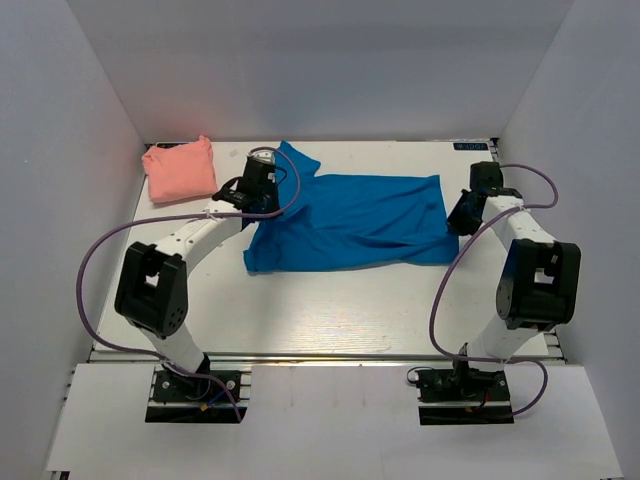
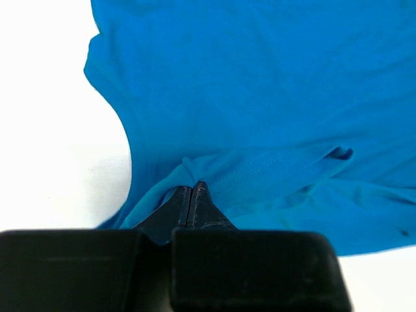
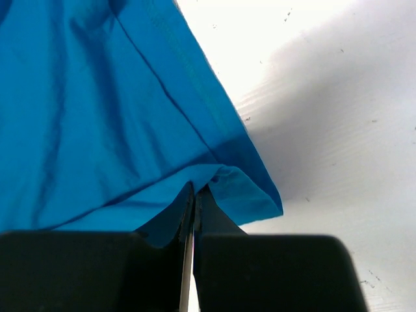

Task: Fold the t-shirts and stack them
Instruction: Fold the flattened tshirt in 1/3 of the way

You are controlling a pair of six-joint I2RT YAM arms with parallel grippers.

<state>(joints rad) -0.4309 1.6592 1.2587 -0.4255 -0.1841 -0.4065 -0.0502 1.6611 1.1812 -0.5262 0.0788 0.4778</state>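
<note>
The bright blue t-shirt (image 1: 350,220) lies spread across the middle of the table, folded lengthwise. My left gripper (image 1: 258,190) is shut on its left end; in the left wrist view the blue t-shirt (image 2: 273,97) bunches at the gripper (image 2: 191,187), jaws pressed together. My right gripper (image 1: 462,215) is shut on the right edge; in the right wrist view the blue t-shirt (image 3: 97,117) folds over the gripper (image 3: 195,190). The salmon pink t-shirt (image 1: 180,170) sits as a small square bundle at the back left.
White walls enclose the table (image 1: 330,310) at the back and on both sides. Purple cables (image 1: 95,270) loop off both arms. A small dark label (image 1: 470,146) sits at the back right edge.
</note>
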